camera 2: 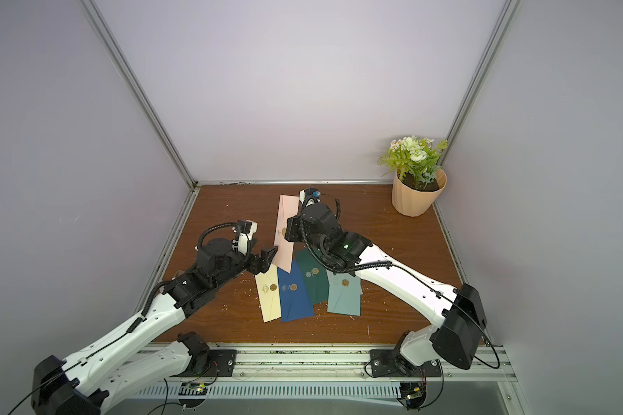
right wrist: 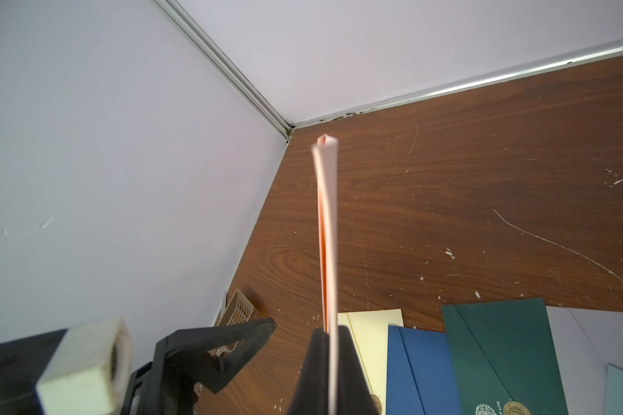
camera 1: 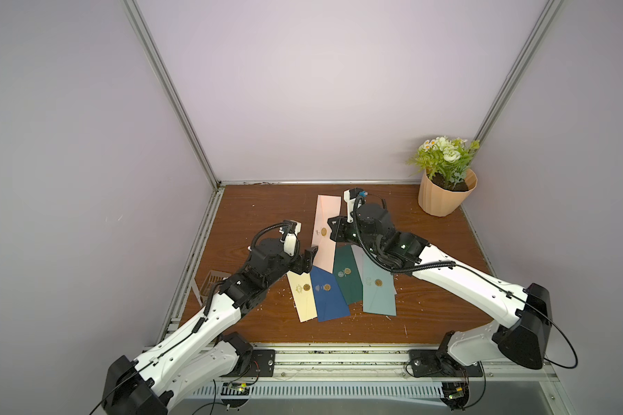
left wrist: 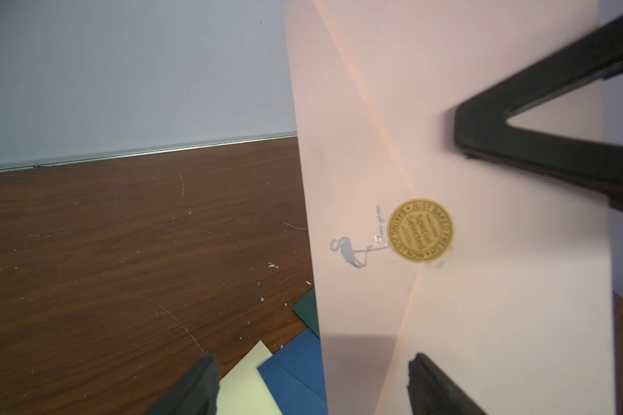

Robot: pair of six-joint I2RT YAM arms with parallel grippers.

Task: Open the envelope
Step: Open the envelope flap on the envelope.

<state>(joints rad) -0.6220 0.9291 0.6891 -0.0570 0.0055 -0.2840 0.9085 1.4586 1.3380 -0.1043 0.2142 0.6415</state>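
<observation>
Left wrist view: the pink envelope is sealed by a round gold sticker reading "Special Selected", with "JUST BAKED FRESH" round its rim; beside it a silver flamingo and script too small to read. The right gripper is clamped on the envelope's long edge, holding it up off the table. The left gripper is spread wide at its near end, gripping nothing. Below lie a cream envelope, blue envelope, green envelope and teal envelope

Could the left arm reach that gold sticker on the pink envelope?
Probably yes: the left gripper stands open beside the pink envelope, the gold sticker faces it, nothing between; the right gripper holds the envelope up.
</observation>
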